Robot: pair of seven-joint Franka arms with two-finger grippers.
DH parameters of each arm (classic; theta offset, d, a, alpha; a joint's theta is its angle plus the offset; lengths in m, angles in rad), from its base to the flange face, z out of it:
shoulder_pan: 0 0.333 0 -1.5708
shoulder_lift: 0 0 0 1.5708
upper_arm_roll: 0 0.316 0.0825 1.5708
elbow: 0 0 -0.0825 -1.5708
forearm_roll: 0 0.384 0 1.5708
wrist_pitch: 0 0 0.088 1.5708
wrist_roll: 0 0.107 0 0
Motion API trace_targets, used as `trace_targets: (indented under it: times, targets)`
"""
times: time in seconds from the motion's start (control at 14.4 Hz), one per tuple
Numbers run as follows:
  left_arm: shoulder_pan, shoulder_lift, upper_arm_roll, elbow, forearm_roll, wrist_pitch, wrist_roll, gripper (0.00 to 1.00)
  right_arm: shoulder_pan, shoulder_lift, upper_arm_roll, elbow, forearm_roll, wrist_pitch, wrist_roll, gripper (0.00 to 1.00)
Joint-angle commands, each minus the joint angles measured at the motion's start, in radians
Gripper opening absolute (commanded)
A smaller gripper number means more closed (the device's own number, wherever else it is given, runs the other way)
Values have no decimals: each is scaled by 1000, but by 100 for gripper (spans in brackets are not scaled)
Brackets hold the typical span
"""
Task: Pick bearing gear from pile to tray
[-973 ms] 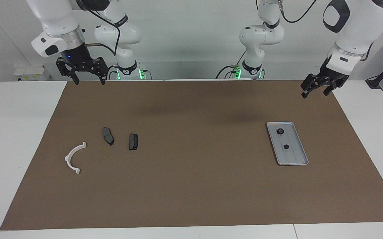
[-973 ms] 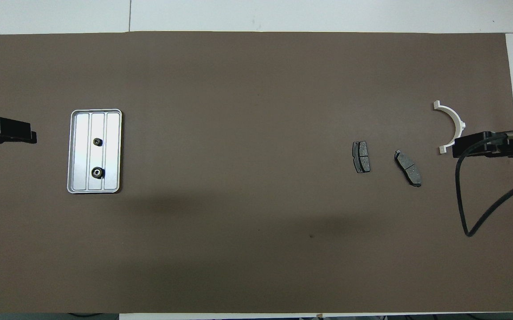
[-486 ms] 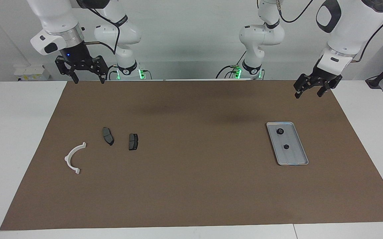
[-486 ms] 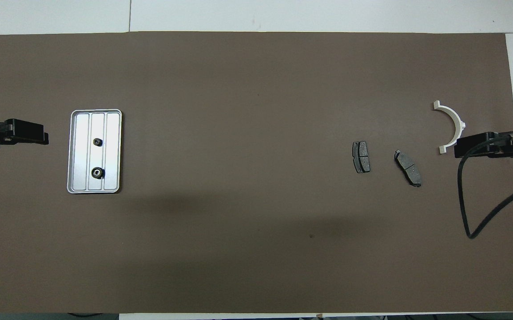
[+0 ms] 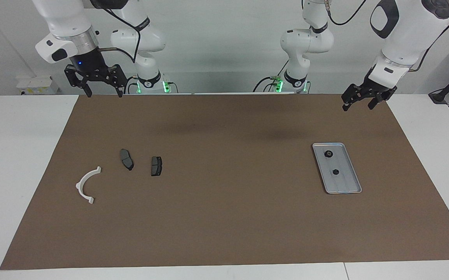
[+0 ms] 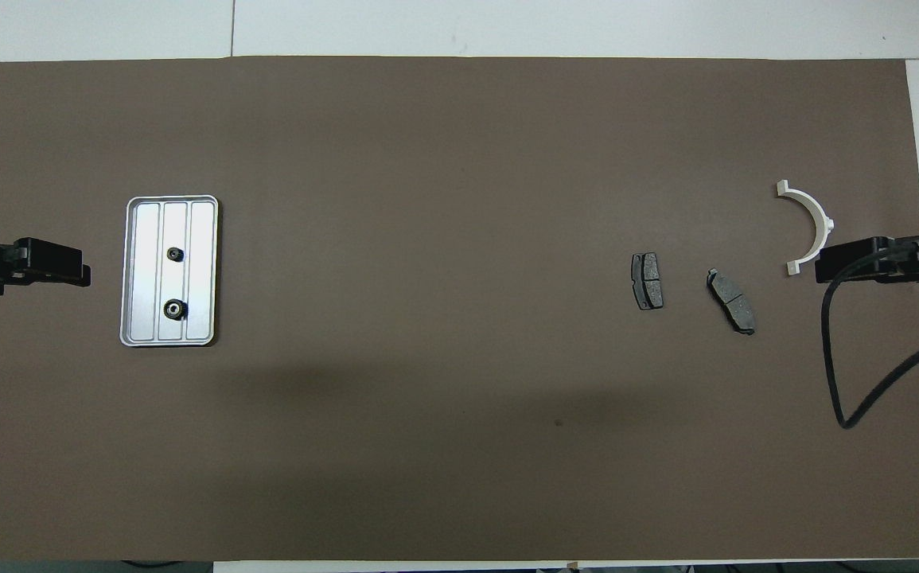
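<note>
I see left gripper (image 5: 358, 103) open, upper right | right gripper (image 5: 102, 88) open, upper left | two gears (image 5: 328, 154) in tray (image 5: 349, 186)

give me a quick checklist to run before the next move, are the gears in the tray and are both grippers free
1. Gears in tray: ok. Two small black round pieces lie in the tray.
2. Round pieces left in the pile: ok, none seen. Only the white arc bracket and two brake pads remain there.
3. Left gripper free: ok. It is open, empty, raised over the mat at the left arm's end.
4. Right gripper free: ok. It is open, empty, raised at the mat's edge nearest the robots.
5. Tray flat on the mat: ok.
</note>
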State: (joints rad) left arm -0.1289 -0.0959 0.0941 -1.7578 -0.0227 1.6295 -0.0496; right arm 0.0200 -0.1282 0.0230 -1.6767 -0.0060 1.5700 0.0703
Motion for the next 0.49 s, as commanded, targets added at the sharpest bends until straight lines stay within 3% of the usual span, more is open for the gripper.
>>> trace_targets:
  times: [0.0, 0.42]
  targets:
    - [-21, 2, 7, 37, 9, -62, -1, 100, -8, -10, 3, -5, 28, 1, 3, 100]
    - [-17, 7, -5, 37, 7, -66, -1, 100, -8, -10, 3, -5, 28, 1, 3, 100]
